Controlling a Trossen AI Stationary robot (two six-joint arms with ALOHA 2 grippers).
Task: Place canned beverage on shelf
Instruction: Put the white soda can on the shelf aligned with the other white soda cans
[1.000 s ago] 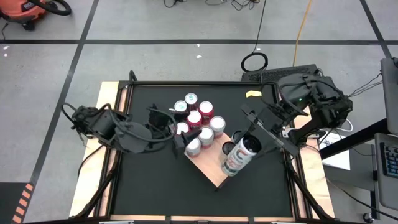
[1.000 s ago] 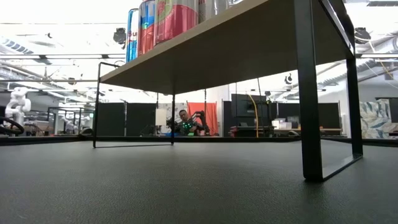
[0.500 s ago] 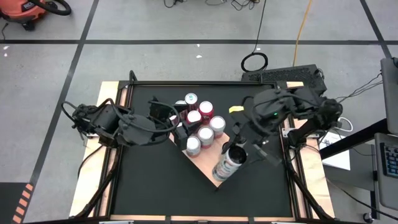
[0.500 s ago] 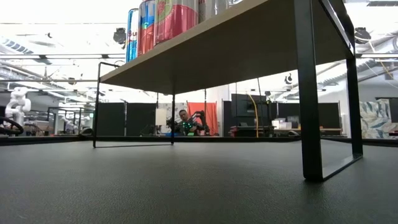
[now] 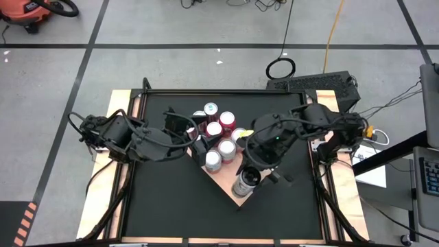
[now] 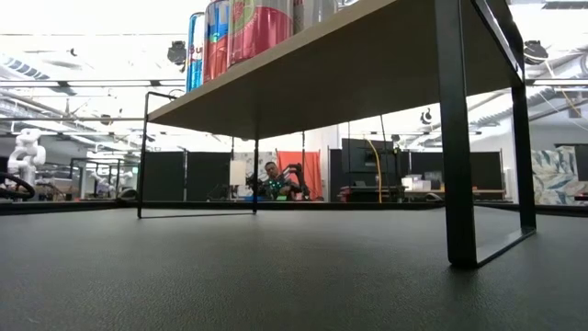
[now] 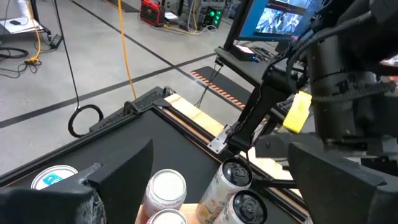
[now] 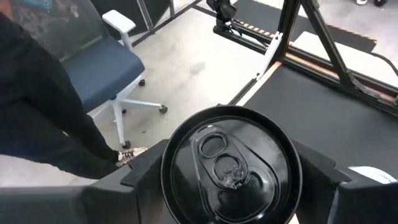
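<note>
The shelf [image 5: 230, 184], a pale wooden slab on black legs, stands cornerwise in the middle of the black table. Several cans [image 5: 221, 134] stand upright on its far half and show from below in the low view [image 6: 248, 37]. My right gripper [image 5: 255, 171] is shut on a white can with a dark top [image 8: 227, 165], above the shelf's near right edge. My left gripper [image 5: 195, 145] is open at the shelf's left side, next to the standing cans, with nothing between its fingers. My right gripper pinches the can's wall on two opposite sides [image 8: 163, 177], just below the top rim. The fingers [image 8: 140, 177] come from the table's right, slanting down, and lie across the can. The can is tilted, its top toward the arm. I cannot tell whether its base touches the shelf.
The shelf's black legs [image 6: 455, 138] stand on the table's black mat. Wooden strips [image 5: 103, 195] edge the table. The shelf's near corner [image 5: 236, 199] is bare wood. Beyond the table, a person in dark clothes [image 8: 37, 99] and a blue office chair [image 8: 118, 62] show.
My right gripper has carried the can down and toward the table's left and near edges, to the shelf's near right edge. The can, lying strongly tilted a second ago, now stands nearer to upright.
</note>
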